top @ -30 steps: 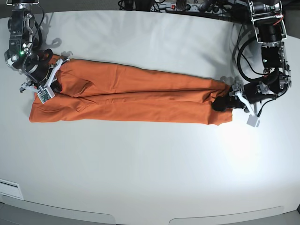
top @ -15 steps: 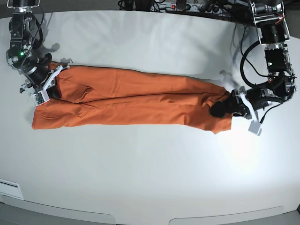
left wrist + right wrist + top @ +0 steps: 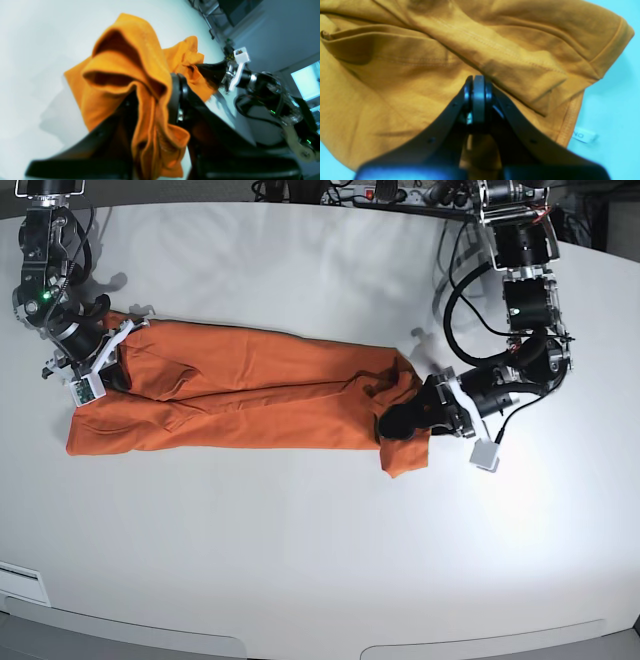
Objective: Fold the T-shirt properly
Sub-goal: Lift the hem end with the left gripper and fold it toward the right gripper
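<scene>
- Base view: the T-shirt, folded lengthwise into a long orange band, lies across the far half of the white table, running from near the left edge toward the middle. A second ago the band reached about three quarters of the way across the table; now its right end has been carried inward and sits bunched up, lifted off the table, with a corner of cloth hanging down toward the near edge.
- Base view: the left gripper is clamped on that bunched end, so I judge a crosswise fold is under way, with the carried end meant to land on the part lying flat. The right gripper sits at the band's left end, barely shifted over the last second, apparently pinning it.
- Left wrist view: the left gripper pinches a thick gather of orange cloth between its dark jaws, with the fabric draped over and below them. The right arm shows blurred at the far end of the shirt. No writing is legible.
- Right wrist view: the right gripper has its jaws pressed fully together over the shirt; whether a layer is caught between them cannot be told. A small white tag lies on the table just beside the hem; its print is cut off and looks like "NO".
</scene>
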`<action>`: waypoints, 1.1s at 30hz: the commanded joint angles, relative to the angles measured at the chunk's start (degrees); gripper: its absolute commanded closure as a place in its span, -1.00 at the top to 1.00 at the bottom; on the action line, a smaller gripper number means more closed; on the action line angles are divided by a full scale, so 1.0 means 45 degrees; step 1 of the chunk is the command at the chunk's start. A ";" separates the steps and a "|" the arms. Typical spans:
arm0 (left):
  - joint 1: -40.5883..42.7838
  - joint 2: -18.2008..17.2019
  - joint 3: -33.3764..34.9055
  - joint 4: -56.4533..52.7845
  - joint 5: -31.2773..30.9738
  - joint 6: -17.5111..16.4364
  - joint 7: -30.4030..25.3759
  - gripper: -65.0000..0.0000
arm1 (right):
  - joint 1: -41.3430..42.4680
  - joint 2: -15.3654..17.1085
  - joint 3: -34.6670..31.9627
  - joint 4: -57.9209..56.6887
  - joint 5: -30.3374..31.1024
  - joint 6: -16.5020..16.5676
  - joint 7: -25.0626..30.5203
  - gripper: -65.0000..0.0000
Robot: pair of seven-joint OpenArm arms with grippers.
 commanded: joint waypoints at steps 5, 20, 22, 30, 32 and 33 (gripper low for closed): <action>-0.0180 0.1175 0.0539 0.0151 0.1185 -0.0163 -0.1049 -1.00 | -0.0039 0.0185 0.0029 -0.0010 -0.0398 0.0049 -0.0806 -1.00; -0.0151 0.2905 0.2268 0.0151 0.3308 -0.0163 -0.2803 -1.00 | -0.0039 0.0223 0.0029 -0.0010 -0.0393 0.0427 -0.0908 -1.00; -0.0160 0.2929 0.2268 0.0151 0.3298 -0.0163 -0.3079 -0.99 | -0.0044 0.0228 0.0029 -0.0010 -0.0393 0.0432 -0.0913 -1.00; -0.0223 0.3011 0.2424 0.0151 0.0933 0.0330 -0.2744 0.52 | -0.0039 0.0223 0.0029 -0.0010 -0.0058 0.0437 -0.1010 -1.00; -0.0257 0.3011 0.2419 0.0155 0.0981 0.0287 -0.2754 0.52 | -0.0039 0.0223 0.0029 -0.0010 -0.0063 0.0491 -0.1010 -1.00; -0.0257 0.3011 0.2419 0.0151 0.0996 0.0282 -0.2754 0.52 | -0.0039 0.0223 0.0029 -0.0010 -0.0063 0.0491 -0.1025 -1.00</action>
